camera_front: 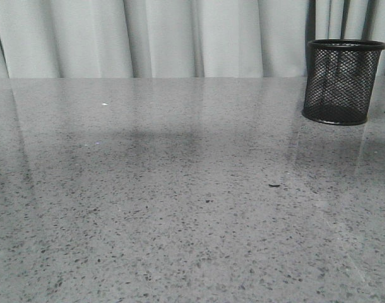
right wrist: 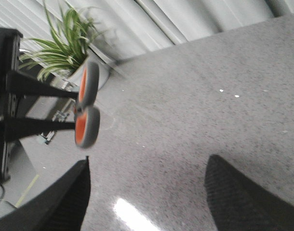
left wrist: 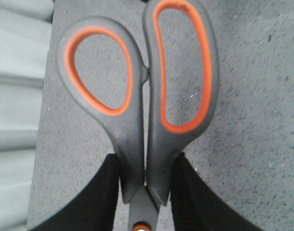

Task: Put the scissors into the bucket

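Up close in the left wrist view, the scissors [left wrist: 144, 106] fill the frame: grey handles with orange linings in both loops, the two handles lying together so the tool is closed. The left gripper [left wrist: 146, 192] is clamped on it just below the loops, one black finger [left wrist: 101, 199] pressed to the outer side of each handle neck, and the orange pivot dot peeks out at the edge of the view between them. Grey speckled table [left wrist: 253, 96] shows behind and through the loops, so the scissors hang above it, clear of the surface.

From the right wrist view the scissors [right wrist: 87, 110] appear edge-on, held by the left gripper [right wrist: 38, 106] in the air over the table [right wrist: 195, 96], with a potted plant [right wrist: 65, 48] past the table's edge. The right gripper [right wrist: 147, 192] has its fingers [right wrist: 229, 192] spread well apart, with only table between them.

Across the front view, neither arm shows. The bucket [camera_front: 341, 81] stands upright near the table's [camera_front: 180, 208] far right edge, before the pale curtain [camera_front: 180, 38]; whether anything lies inside it is not clear through the mesh
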You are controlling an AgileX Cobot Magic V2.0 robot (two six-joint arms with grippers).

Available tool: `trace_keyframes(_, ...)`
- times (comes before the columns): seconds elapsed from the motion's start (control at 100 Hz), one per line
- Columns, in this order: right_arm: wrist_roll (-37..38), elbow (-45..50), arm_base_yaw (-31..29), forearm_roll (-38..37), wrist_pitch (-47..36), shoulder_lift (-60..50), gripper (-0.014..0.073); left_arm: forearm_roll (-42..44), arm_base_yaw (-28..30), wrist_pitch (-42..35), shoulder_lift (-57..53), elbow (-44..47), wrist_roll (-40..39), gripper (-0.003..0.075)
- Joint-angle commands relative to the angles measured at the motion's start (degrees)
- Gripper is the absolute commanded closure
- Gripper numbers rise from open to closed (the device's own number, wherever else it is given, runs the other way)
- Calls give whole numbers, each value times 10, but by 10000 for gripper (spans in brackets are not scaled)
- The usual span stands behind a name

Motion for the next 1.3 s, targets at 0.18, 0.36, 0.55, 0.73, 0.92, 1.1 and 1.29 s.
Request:
trace_keyframes(0.18,-31,-48,-1,72,38,22,153,26,-71,-33,4,-24,-63,741)
trace_keyframes(0.36,-31,-64,-1,71,43,38,204,28,-100,-72,7,-24,-74,741)
trace_keyframes(0.55,-31,-79,-1,71,71,66,204,29,-120,-90,18,-26,-81,741)
trace_keyframes(0.73,-31,-100,-1,71,92,90,204,27,-136,-121,29,-26,-95,741)
trace_keyframes(0.92,-39,-101,-1,68,111,107,219,26,-148,-162,34,-26,-102,741)
trace_keyframes(1.1,-62,-101,-1,68,109,112,513,25,-148,-156,44,-26,-103,741)
trace_keyframes(1.29,-68,-101,-1,68,109,112,661,21,-148,-156,46,-26,-103,662)
